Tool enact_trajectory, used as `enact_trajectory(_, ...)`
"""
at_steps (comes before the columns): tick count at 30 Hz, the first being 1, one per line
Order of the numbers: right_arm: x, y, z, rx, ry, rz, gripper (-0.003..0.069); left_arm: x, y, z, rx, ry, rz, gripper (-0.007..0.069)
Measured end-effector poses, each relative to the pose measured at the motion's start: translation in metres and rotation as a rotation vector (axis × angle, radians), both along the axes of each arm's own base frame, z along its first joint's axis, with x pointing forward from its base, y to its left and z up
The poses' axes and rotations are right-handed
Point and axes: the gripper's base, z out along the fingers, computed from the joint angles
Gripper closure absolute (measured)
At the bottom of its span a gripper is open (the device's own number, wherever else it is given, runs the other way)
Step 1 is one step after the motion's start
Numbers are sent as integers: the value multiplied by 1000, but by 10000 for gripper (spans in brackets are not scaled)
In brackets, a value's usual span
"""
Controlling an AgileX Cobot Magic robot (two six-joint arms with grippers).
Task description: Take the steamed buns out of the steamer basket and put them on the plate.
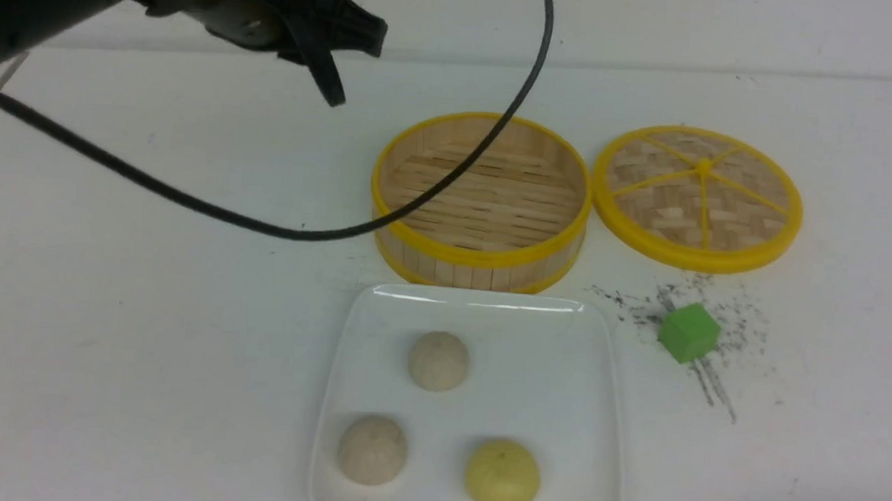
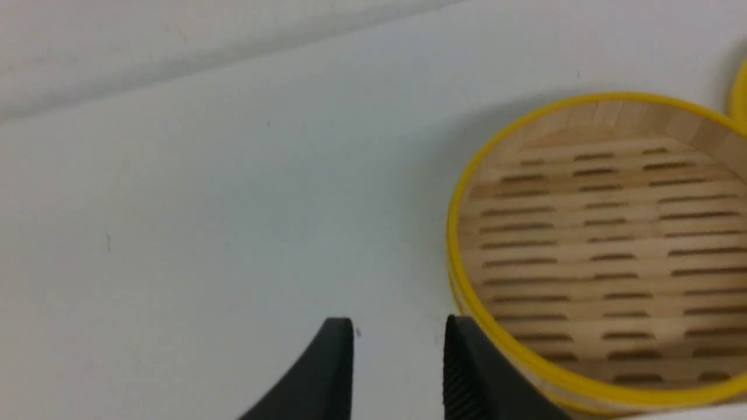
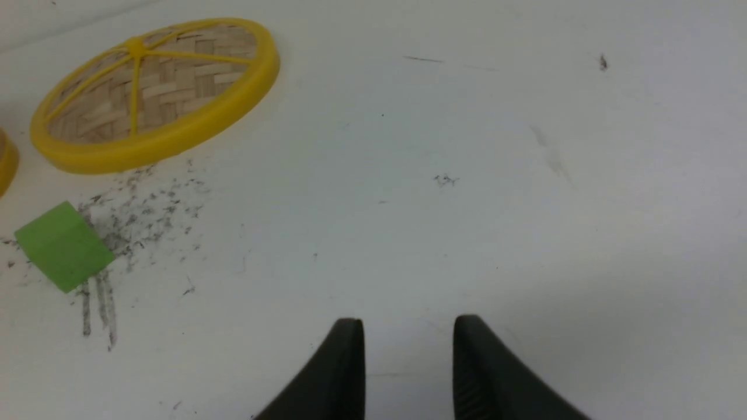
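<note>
Since all three small smooth round steamed buns now lie on the large glossy white square plate (image 1: 599,381) at the near middle of the white table (image 1: 145,303), the moving itself looks finished. One off-white bun (image 1: 439,361) sits toward the far middle of the plate, a second off-white bun (image 1: 372,450) lies at its near left, and the pale yellow bun (image 1: 502,475) lies at its near right; the three are apart from one another and from the raised edge. The round bamboo-slat steamer basket with yellow rims (image 1: 481,201) stands just beyond the plate's far edge, and both the front view and the left wrist view show only its bare slatted floor, with nothing inside. Its flat woven lid with yellow spokes (image 1: 698,196) lies to the right of the basket, and a small green cube (image 1: 688,333) rests nearer, to the right of the plate, among dark scuff marks. The left gripper (image 1: 333,76) hangs above the table at the far left, well apart from the plate, with its jaws parted and nothing between them. The right gripper (image 3: 408,356), seen only from its own wrist, likewise stands parted and empty over bare table to the right of the lid and cube. In my judgement nothing is left but for the arms to draw clear.
</note>
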Motion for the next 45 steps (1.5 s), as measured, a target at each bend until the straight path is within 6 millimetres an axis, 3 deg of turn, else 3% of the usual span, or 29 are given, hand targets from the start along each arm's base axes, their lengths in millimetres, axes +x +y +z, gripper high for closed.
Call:
enact_trajectory(6,0,0,0,-1,0,-1,419,-25,13,-11,-22,69,43,375)
enact_trajectory(12,0,0,0,-2,0,-1,419,-70,31,-1,-91,-131,-59,375)
enact_trajectory(17,0,0,0,-2,0,-1,417,-110,44,-12,-155,-301,-174,375)
enact_trajectory(20,0,0,0,-2,0,-1,417,-133,65,-42,-243,-278,-112,375)
enact_trajectory(21,0,0,0,-2,0,-1,417,-135,67,-43,-249,-276,-104,375)
enact_trajectory(22,0,0,0,-2,0,-1,417,-145,81,-58,-292,-261,-38,375)
enact_trajectory(30,0,0,0,-3,0,-1,417,-193,123,-114,-344,-260,144,375)
enact_trajectory(37,0,0,0,-3,0,-1,417,-227,135,-164,-255,-246,149,375)
enact_trajectory(45,0,0,0,-3,0,-1,417,-244,143,-185,-316,-275,235,375)
